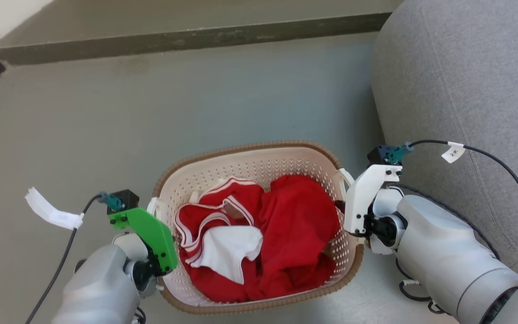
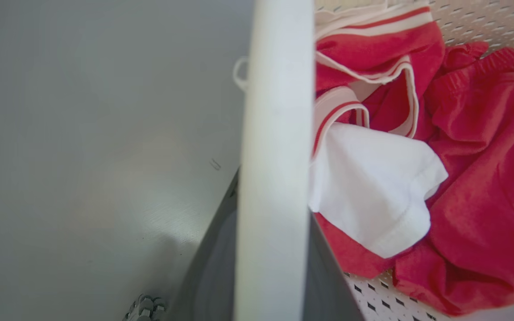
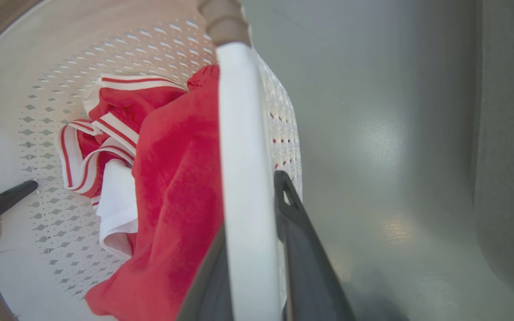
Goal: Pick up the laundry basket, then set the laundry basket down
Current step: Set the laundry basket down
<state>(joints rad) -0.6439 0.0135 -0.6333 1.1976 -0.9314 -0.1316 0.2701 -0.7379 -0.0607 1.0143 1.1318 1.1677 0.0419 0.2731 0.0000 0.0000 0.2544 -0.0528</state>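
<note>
Grey-green smooth floor [image 1: 151,112] spreads before you. Nearest, your left gripper [image 2: 275,214] and right gripper [image 3: 248,209] each clamp a white side handle of the cream perforated plastic laundry basket [image 1: 250,146], brown-rimmed, holding crumpled red and white clothes [image 1: 295,225]. Farther right stands a grey fabric sofa [image 1: 466,90].

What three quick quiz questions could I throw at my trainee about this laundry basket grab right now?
1. True or false: the laundry basket is empty.
2. What stands on the robot's right of the basket? A) grey sofa B) wooden chair C) washing machine
3. Fill in: the left gripper and the right gripper each grip a white ____ of the basket.
Key: 1 false, red clothes lie inside; 2 A; 3 handle.
</note>
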